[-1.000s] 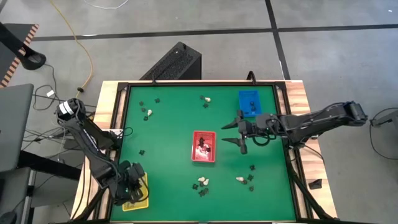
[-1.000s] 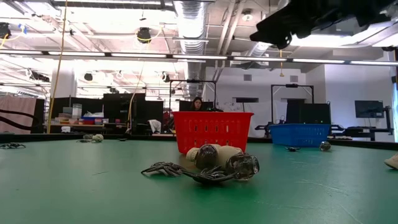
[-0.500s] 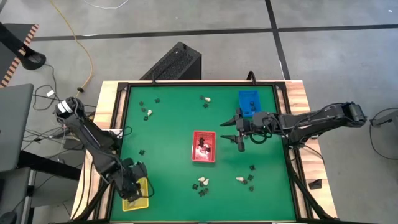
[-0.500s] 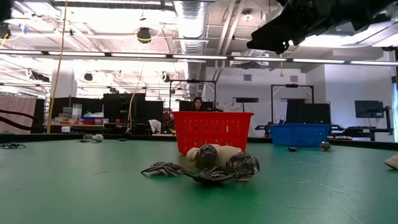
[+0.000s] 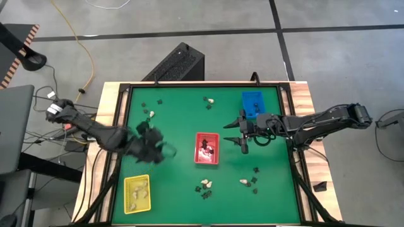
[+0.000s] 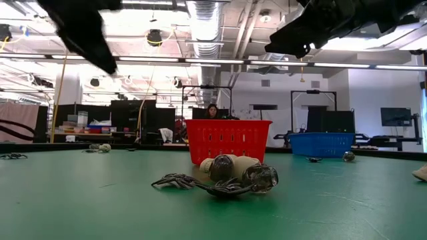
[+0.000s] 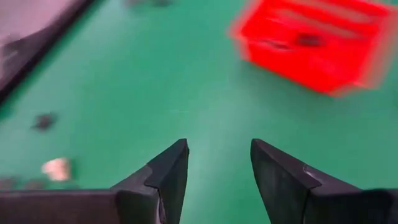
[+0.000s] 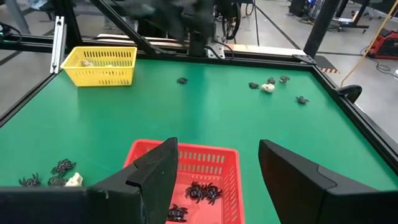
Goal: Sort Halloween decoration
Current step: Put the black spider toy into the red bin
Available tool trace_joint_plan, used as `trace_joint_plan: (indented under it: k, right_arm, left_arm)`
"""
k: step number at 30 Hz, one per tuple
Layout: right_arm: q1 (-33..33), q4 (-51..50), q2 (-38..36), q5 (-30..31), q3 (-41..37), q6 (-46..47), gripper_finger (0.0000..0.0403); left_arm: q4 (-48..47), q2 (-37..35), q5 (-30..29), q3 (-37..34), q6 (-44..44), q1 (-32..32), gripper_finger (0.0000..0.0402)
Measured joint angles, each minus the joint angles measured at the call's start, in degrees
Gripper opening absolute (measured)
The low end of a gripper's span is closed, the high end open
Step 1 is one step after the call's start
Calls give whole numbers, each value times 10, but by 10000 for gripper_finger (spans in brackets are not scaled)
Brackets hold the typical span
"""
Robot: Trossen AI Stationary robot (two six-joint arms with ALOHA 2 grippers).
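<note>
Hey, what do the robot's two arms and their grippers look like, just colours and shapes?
Both arms are dark, nearly black, jointed links. The left arm has a white patch near its base end; the right arm is dark throughout. The left gripper and right gripper each have two flat, black, wedge-shaped fingers with angled tips.

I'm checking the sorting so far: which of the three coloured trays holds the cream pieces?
The yellow tray, near the table's front left corner, holds cream pieces. The red tray in the middle holds black spiders; the blue tray's contents look dark.
</note>
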Motion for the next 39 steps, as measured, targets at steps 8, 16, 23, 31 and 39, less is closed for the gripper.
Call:
trace_joint_plan:
  k: [8,16,23,31,39]
  right_arm:
    - [1,0,0,0,0,15,255]
    - [1,0,0,0,0,16,255]
    - [5,-11,0,-3,0,13,255]
    - [4,-37,0,-2,0,12,255]
    - [4,-38,0,-2,0,13,255]
  left_arm:
    - [75,41,64,-29,149,329,165]
    - [197,192,280,-29,175,624,165]
    - [227,276,282,-25,183,696,165]
    - [246,267,240,-21,196,679,164]
    - [249,265,215,10,217,670,164]
